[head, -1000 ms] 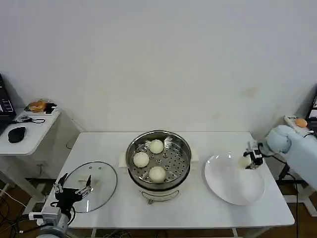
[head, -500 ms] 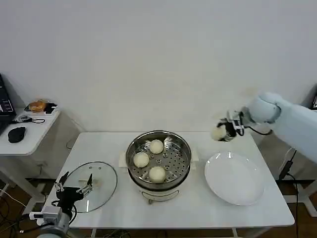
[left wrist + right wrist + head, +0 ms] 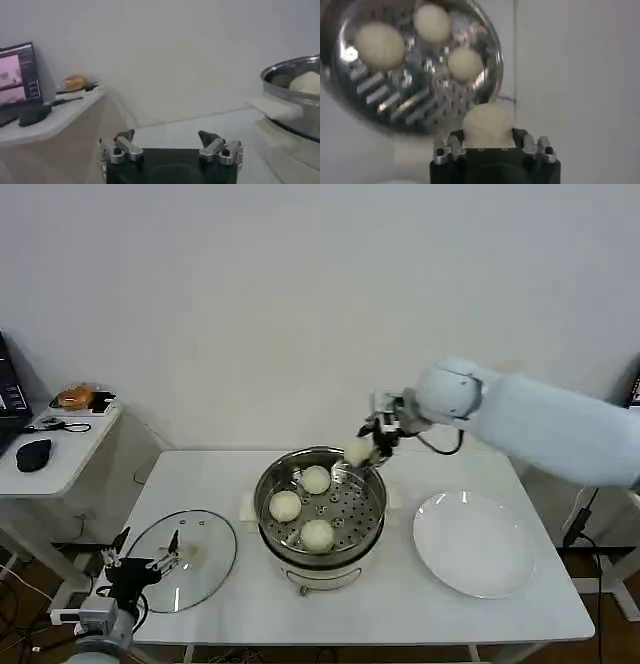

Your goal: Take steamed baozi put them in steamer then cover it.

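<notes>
The shiny round steamer [image 3: 272,494] stands mid-table with three cream-white baozi [image 3: 317,479] on its perforated tray; the right wrist view looks down on the pot [image 3: 485,30] and those buns [image 3: 380,45]. My right gripper [image 3: 368,446] hangs over the pot's far right rim, shut on a fourth baozi [image 3: 357,451] [image 3: 488,125]. The glass cover [image 3: 195,552] lies flat on the table at front left. My left gripper [image 3: 140,567] [image 3: 170,142] is open beside the lid's near edge, holding nothing.
A white plate [image 3: 478,549] lies bare on the table's right side. A side table [image 3: 60,459] at the left carries an orange item [image 3: 75,396], a mouse and a screen. The steamer's rim [image 3: 295,85] shows in the left wrist view.
My right arm has swung left from over the plate to the steamer's far right rim, carrying the baozi. The left gripper has barely moved.
</notes>
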